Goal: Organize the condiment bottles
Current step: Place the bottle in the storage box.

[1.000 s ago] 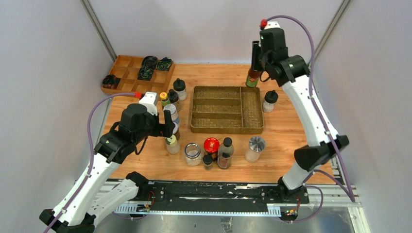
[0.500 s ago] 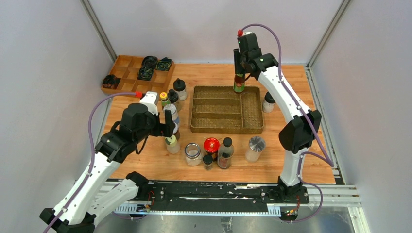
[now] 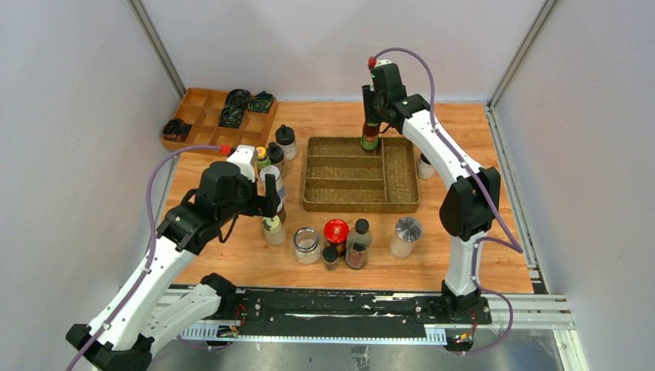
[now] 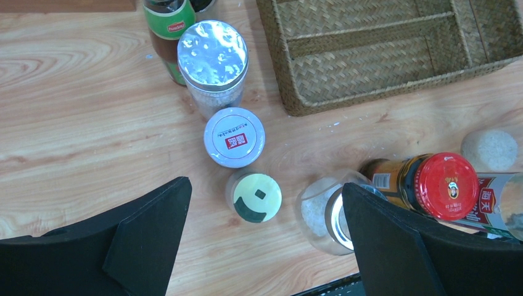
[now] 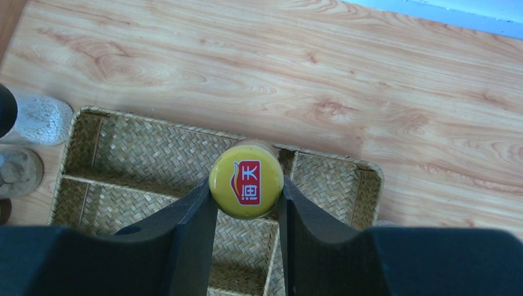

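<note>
Clamped in the right gripper (image 5: 247,198), the yellow-capped bottle (image 5: 247,179) seems poised over a divider of the woven tray (image 5: 339,161) (left gripper (image 4: 265,192) gapes wide, empty), so lowering could tip it.

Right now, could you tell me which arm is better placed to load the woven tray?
Right: its jaws clamp the yellow-capped bottle over the far rim of the woven tray; the left jaws hang open.
</note>
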Controlling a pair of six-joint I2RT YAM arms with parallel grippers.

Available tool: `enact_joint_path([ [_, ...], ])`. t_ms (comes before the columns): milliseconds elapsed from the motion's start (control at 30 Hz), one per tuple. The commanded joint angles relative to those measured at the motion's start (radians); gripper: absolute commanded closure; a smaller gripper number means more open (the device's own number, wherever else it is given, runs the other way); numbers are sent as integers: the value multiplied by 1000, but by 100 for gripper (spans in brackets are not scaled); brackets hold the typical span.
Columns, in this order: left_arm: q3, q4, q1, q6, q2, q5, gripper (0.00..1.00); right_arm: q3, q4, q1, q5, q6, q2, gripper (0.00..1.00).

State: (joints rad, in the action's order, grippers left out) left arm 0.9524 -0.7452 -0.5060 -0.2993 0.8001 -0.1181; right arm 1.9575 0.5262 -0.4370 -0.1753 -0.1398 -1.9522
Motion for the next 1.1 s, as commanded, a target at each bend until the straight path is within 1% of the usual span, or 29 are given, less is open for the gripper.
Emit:
enact_joint_path([
  [0,2,-7,6,16,10,-6,1,-35,-118,-18,5,-1,15,100],
  [300,-19,-6,6,16,3,-5,1,-172,-178,-20,-15,-13,35,100],
  [500,-27,-7,6,14,-9,-5,1,-208,-189,-22,-34,-25,38,99],
  [567,-26,-7,6,14,-11,-3,1,-209,-187,-21,-36,-25,39,97],
  [600,-24,-7,6,14,-12,-3,1,-207,-186,-22,-37,-26,40,94],
  [633,-24,-7,6,14,-13,-3,1,-206,-182,-22,-39,-27,43,88],
  [667,-24,-8,6,15,-16,-3,1,-203,-175,-23,-44,-27,46,78],
  [700,-25,-7,6,15,-17,-4,1,-201,-168,-25,-49,-27,51,71],
  [767,-23,-7,6,18,-18,-2,1,-193,-157,-25,-55,-23,64,62],
  [967,-4,-18,6,23,3,31,1,-146,-107,-28,-59,16,109,45],
  [1067,-3,-18,6,19,-3,25,1,-129,-85,-28,-60,36,140,39],
])
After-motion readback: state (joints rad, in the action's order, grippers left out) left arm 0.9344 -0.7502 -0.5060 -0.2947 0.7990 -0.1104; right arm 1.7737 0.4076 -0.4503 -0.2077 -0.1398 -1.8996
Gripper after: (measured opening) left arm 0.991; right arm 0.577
